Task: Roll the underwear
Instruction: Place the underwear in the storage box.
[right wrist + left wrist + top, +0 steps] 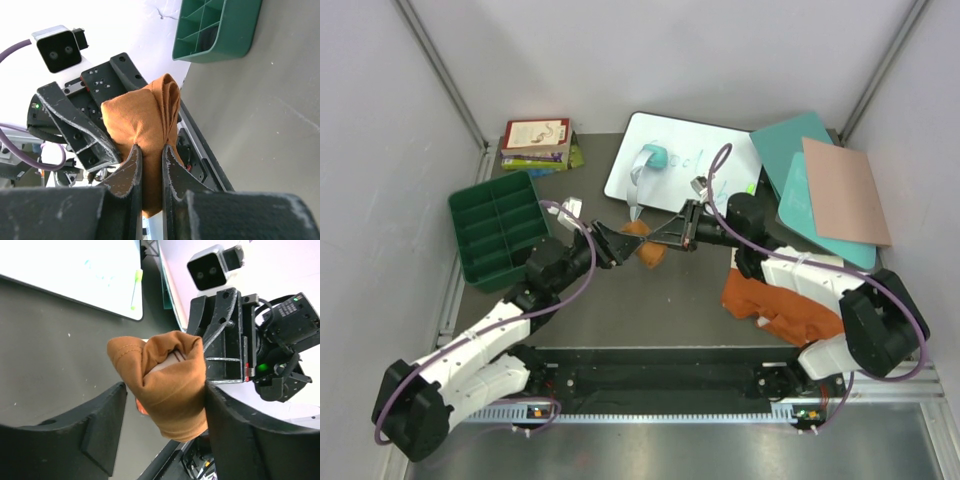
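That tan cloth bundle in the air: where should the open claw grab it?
Across the fat middle of the mustard-tan briefs, from the side opposite the right gripper, which pinches one edge. The roll bulges there and sits between the left gripper's open fingers, so closing would likely keep it rolled.

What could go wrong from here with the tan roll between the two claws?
1. The right claw pinches only a thin fold of the tan underwear, while the left claw stands open around it; a release now would likely drop or unroll it.
2. The rust-orange underwear lies under the right arm, which could drag it when it moves.
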